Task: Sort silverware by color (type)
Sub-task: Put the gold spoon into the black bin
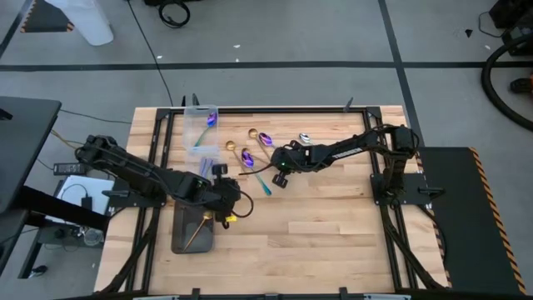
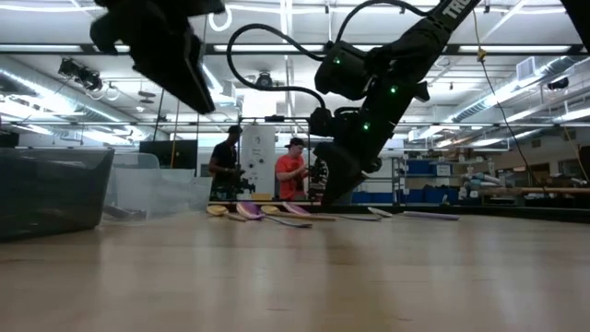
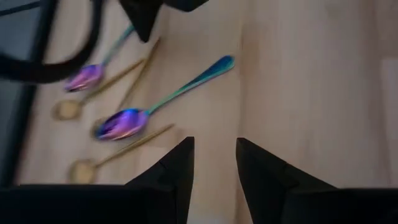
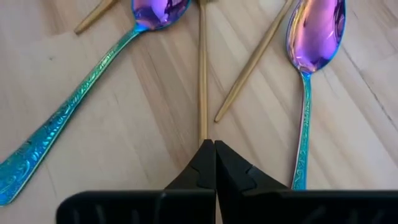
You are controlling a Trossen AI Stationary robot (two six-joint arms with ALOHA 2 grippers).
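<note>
Gold and purple-teal spoons lie flat on the wooden table in a loose cluster (image 1: 254,150), with a silver spoon (image 1: 306,138) to their right. Another purple spoon (image 1: 211,119) lies in the clear bin (image 1: 200,137), and a gold spoon (image 1: 197,232) lies in the dark tray (image 1: 181,237). My right gripper (image 1: 280,169) is shut, with its tips low over the cluster at the end of a gold spoon's handle (image 4: 203,93), between two purple spoons (image 4: 158,12) (image 4: 314,37). My left gripper (image 1: 226,204) is open and empty beside the tray, with a purple spoon (image 3: 155,106) ahead of it. My right gripper (image 4: 214,163) points down, and its shut fingertips stand at the free end of the gold spoon's handle (image 4: 203,135), which lies flat on the table. One fingertip covers the very end of the handle. I cannot tell whether the fingertips touch it.
The clear bin stands at the table's far left and the dark tray at its near left. The wood to the right of the tray and toward the near edge (image 1: 333,225) is bare. Two people (image 2: 290,175) stand in the room beyond the table.
</note>
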